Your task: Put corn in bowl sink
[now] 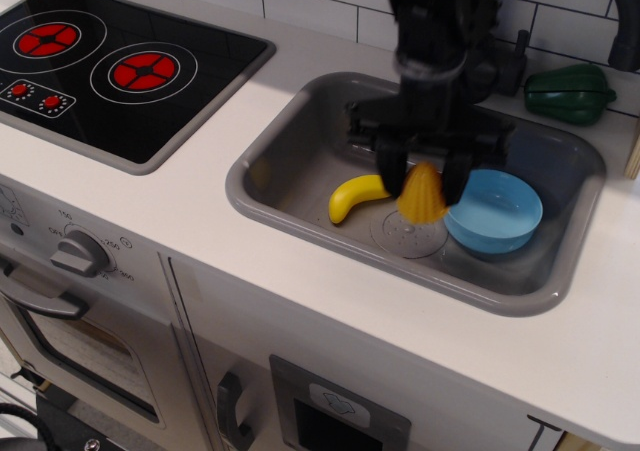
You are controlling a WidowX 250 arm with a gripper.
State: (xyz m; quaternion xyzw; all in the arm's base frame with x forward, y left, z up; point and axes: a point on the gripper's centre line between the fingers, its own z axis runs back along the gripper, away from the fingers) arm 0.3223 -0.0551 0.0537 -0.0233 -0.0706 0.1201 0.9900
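Note:
My black gripper (424,176) is shut on the yellow-orange corn (423,194) and holds it above the drain of the grey sink (290,141). The corn hangs point up between the fingers (388,161), its wide end down. The light blue bowl (495,211) sits on the sink floor just right of the corn, with nothing in it. The corn is beside the bowl's left rim, not over it.
A smooth yellow banana (355,196) lies on the sink floor left of the corn. A green pepper (568,93) sits on the white counter behind the sink. A dark faucet (500,31) stands at the back. The black stove (100,66) is at left.

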